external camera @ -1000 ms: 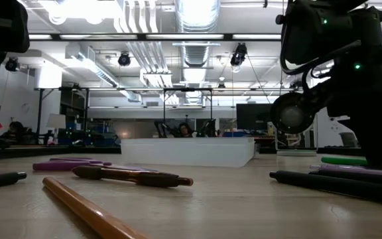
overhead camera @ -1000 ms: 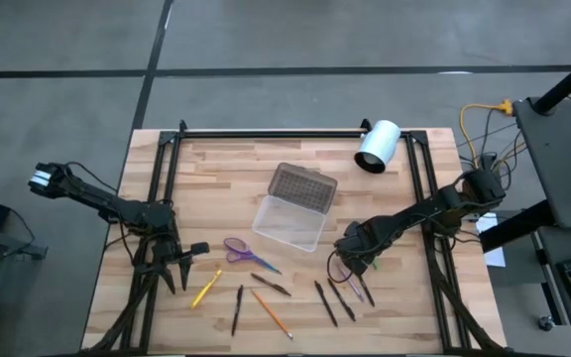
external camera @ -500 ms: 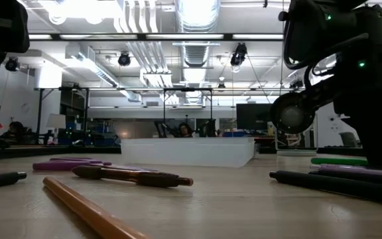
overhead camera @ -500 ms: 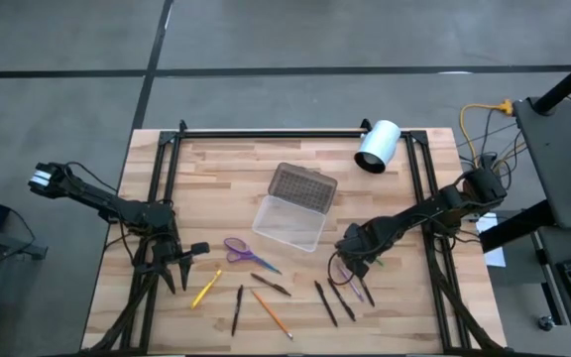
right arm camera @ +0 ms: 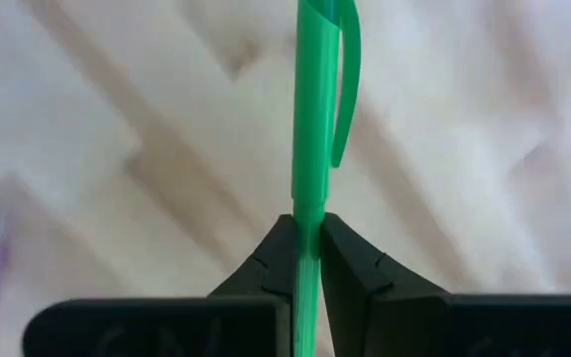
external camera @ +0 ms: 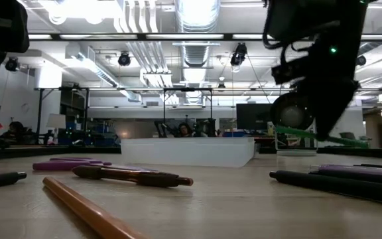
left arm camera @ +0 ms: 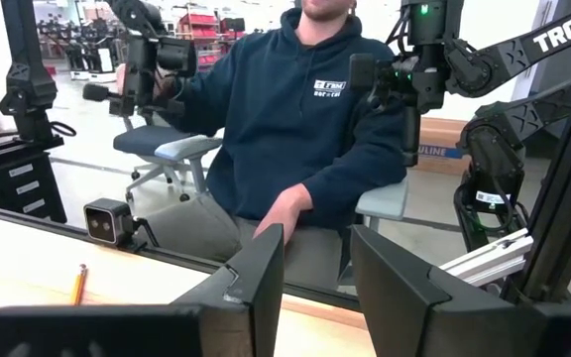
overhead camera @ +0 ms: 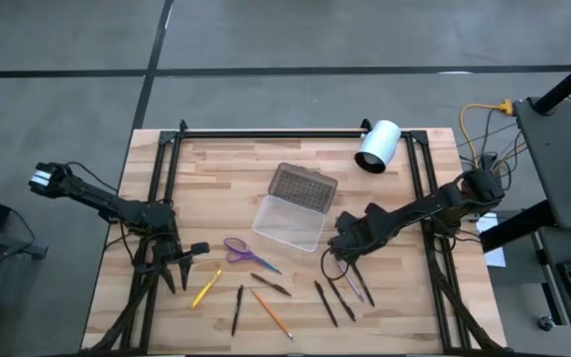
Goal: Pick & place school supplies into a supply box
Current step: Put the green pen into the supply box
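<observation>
The wooden worktop (overhead camera: 216, 188) spreads under both my arms, framed by dark rails. At its far edge a white cylinder (overhead camera: 377, 146) lies on its side. Beyond the worktop a person in a dark blue sweatshirt (left arm camera: 305, 109) sits on a chair, seen from my left wrist.

Near the middle sits the supply box (overhead camera: 289, 220), a clear case with its grey dotted lid (overhead camera: 302, 186) folded open on the far side. From table height the box (external camera: 188, 151) shows as a pale low wall.

My right hand (overhead camera: 348, 241) hangs just beside the box's right end, lifted clear of the worktop. Its fingers (right arm camera: 350, 263) are clamped on a green pen (right arm camera: 313, 119), which sticks out forward past them with its clip to one side. From table height the green pen (external camera: 310, 136) slants in the air below my right hand (external camera: 327, 123).

My left hand (overhead camera: 178, 266) waits raised at the left side of the worktop, its fingers (left arm camera: 266, 268) apart with nothing between them.

The remaining supplies lie flat along the near side. The purple scissors (overhead camera: 239, 250) are closest to the box. A yellow pen (overhead camera: 205, 290) lies near my left hand, then a black pen (overhead camera: 237, 309), an orange pencil (overhead camera: 271, 312) and a dark pen (overhead camera: 270, 286). Under my right hand lie more black pens (overhead camera: 326, 302) and a purple pen (overhead camera: 358, 289), all close together.
</observation>
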{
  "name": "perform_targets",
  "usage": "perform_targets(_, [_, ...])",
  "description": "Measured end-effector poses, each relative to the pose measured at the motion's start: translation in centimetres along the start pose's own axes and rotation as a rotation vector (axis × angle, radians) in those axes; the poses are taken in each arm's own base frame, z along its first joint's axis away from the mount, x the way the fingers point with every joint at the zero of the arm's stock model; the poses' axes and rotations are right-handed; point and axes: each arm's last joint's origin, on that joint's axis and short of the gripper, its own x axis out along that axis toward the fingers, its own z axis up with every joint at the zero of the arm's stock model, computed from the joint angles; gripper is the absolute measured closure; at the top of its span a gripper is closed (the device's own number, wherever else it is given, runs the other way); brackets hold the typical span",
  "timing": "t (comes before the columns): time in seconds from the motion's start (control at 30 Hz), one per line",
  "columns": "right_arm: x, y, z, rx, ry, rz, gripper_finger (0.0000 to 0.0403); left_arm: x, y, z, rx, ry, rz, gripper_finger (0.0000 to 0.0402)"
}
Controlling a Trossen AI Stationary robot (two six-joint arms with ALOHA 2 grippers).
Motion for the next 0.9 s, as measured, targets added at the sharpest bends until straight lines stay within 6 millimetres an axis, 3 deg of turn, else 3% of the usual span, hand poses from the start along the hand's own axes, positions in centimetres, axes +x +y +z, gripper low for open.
perform_targets(0.4, [-3.7, 2.1, 3.6, -0.066, -0.23, 0.054, 0.0388, 0.0, 0.0, 0.0, 0.0, 0.0, 0.001, 0.0297])
perform_targets(0.63, [-3.9, 2.7, 5.7, -0.139, -0.346, 0.118, 0.0388, 0.0, 0.0, 0.0, -0.001, 0.0, 0.001, 0.0297])
perform_targets(0.9, [-2.8, 1.8, 7.8, -0.182, -0.369, 0.1, 0.0388, 0.0, 0.0, 0.0, 0.0, 0.0, 0.002, 0.0297])
